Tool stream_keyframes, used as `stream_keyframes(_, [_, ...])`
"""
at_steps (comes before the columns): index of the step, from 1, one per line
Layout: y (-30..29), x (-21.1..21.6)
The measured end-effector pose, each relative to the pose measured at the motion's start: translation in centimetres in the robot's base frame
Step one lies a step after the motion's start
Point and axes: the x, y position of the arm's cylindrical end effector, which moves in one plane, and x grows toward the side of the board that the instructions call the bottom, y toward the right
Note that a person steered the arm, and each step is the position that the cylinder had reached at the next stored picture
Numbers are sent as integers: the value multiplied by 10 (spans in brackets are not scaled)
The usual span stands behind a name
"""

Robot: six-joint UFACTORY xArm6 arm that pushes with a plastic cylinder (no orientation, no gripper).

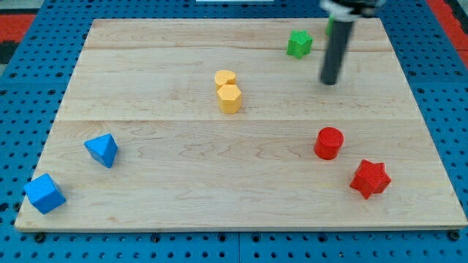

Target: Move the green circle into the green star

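The green star (298,44) lies near the top edge of the wooden board, right of centre. A sliver of green (328,28) shows just left of the rod near the top edge. It looks like the green circle, mostly hidden behind the rod. My tip (330,82) is moving just over the board below and to the right of the green star, apart from it, and below the green sliver.
Two yellow blocks touch near the board's middle: a rounded one (225,77) above a hexagon (229,98). A red circle (329,142) and a red star (370,178) lie at the lower right. Two blue blocks (102,150) (44,193) lie at the lower left. The board (146,88) sits on blue pegboard.
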Motion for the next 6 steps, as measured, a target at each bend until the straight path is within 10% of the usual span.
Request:
stream_keyframes(1, [103,-55])
stream_keyframes(3, [80,-156])
stream_keyframes(6, [-90,-88])
